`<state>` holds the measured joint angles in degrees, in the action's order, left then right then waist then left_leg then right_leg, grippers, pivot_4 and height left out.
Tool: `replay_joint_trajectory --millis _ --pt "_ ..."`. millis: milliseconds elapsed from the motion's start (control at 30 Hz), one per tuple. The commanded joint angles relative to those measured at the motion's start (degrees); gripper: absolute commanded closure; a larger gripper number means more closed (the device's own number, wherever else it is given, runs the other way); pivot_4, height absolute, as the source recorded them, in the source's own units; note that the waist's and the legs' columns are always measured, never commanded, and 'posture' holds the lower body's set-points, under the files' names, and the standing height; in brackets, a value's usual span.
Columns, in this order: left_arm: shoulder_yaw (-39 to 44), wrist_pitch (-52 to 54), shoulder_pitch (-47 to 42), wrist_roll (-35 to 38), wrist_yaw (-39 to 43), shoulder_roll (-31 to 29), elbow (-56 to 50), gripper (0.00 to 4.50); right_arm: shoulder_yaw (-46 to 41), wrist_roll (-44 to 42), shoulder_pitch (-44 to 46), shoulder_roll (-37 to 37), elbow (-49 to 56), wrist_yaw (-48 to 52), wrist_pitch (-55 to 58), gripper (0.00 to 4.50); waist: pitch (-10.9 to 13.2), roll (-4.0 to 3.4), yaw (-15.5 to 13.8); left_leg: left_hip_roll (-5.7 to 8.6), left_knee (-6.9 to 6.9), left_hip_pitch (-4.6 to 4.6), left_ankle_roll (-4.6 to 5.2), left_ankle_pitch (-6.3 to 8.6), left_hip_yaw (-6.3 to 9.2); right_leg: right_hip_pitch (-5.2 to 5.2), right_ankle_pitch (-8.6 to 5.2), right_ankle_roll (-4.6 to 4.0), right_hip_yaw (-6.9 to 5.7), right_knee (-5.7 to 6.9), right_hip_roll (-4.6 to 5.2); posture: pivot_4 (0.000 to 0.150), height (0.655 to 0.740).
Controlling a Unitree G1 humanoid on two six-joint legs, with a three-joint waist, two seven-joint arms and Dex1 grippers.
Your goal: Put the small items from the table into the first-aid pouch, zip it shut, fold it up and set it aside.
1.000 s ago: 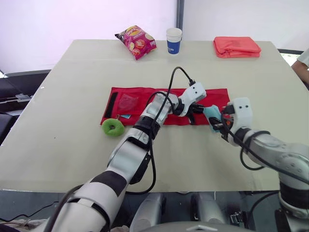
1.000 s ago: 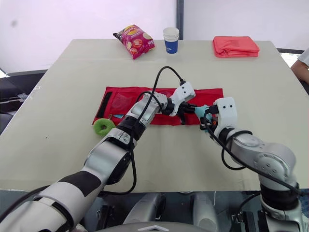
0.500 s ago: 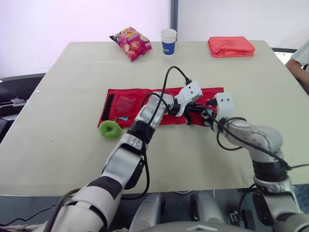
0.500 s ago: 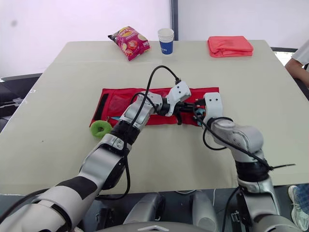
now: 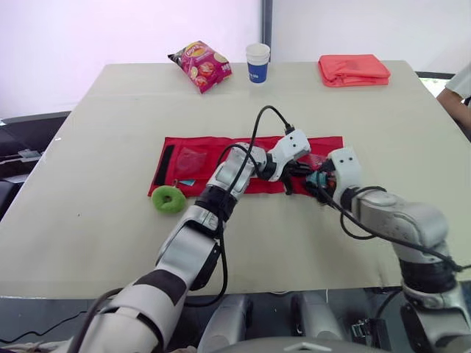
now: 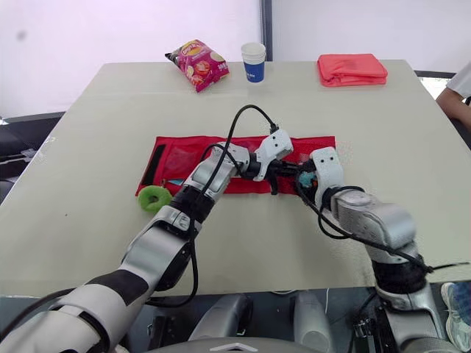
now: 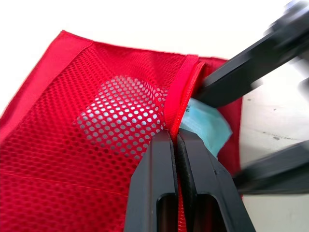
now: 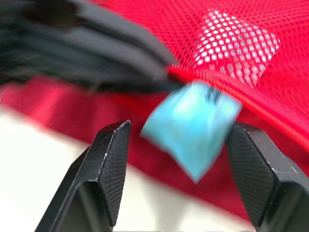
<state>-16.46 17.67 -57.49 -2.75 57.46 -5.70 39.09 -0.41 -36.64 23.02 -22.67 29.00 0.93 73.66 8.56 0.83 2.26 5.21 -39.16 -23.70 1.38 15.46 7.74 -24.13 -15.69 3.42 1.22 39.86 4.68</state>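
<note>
Pouch [image 5: 210, 143] x1, cup [image 5: 257, 62] x1, ring [image 5: 159, 200] x1

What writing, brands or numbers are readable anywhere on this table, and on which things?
No text can be read outright.
snack bag: round yellow-and-red logo, lettering too small to read.
paper cup: blue band, any print too small to read.
blue packet: dark mark, too blurred to read.
red pouch: no writing seen.

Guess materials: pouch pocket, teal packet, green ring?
Pouch pocket: red mesh fabric, matte; open holes show a pale item beneath.
Teal packet: thin paper or film, likely; flat, bent corner.
Green ring: probably foam or rubber; dull surface.
</note>
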Motion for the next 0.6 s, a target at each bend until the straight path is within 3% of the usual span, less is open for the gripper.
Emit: replay_joint_trajectory --millis 33,100,333,600 --pt "0.1 -2.1 -1.9 0.2 -0.1 0.3 0.7 4.5 -2.4 -2.2 -1.1 -1.0 6.9 2.1 3.3 1.31 0.0 0.0 0.0 0.0 0.0 0.0 0.0 0.0 0.0 0.0 0.0 0.0 -0.01 0.0 0.0 0.15 0.74" --pt "0.1 -2.5 -2.1 0.2 -0.1 0.3 1.1 4.5 -1.9 -0.9 -1.2 -0.3 6.1 1.7 3.0 1.55 0.0 0.0 0.0 0.0 0.0 0.0 0.0 0.0 0.0 0.0 0.0 0.0 0.0 -0.01 0.0 0.15 0.74" --pt "-0.6 -2.1 -1.7 0.3 0.6 0.7 -0.4 4.5 5.7 10.4 2.6 0.8 -6.0 -0.6 -4.8 4.35 0.0 0.0 0.1 0.01 0.0 0.0 0.0 0.0 -0.02 -0.01 0.0 0.0 0.01 0.0 0.0 0.15 0.74" --pt "-1.9 -1.4 -0.1 0.3 1.4 0.2 -3.0 4.5 4.4 20.7 9.5 4.3 -20.2 -3.7 -15.7 4.47 0.0 -0.01 -0.1 0.04 0.0 -0.04 -0.01 0.0 -0.08 -0.09 0.0 0.0 0.07 0.0 0.05 0.15 0.74"
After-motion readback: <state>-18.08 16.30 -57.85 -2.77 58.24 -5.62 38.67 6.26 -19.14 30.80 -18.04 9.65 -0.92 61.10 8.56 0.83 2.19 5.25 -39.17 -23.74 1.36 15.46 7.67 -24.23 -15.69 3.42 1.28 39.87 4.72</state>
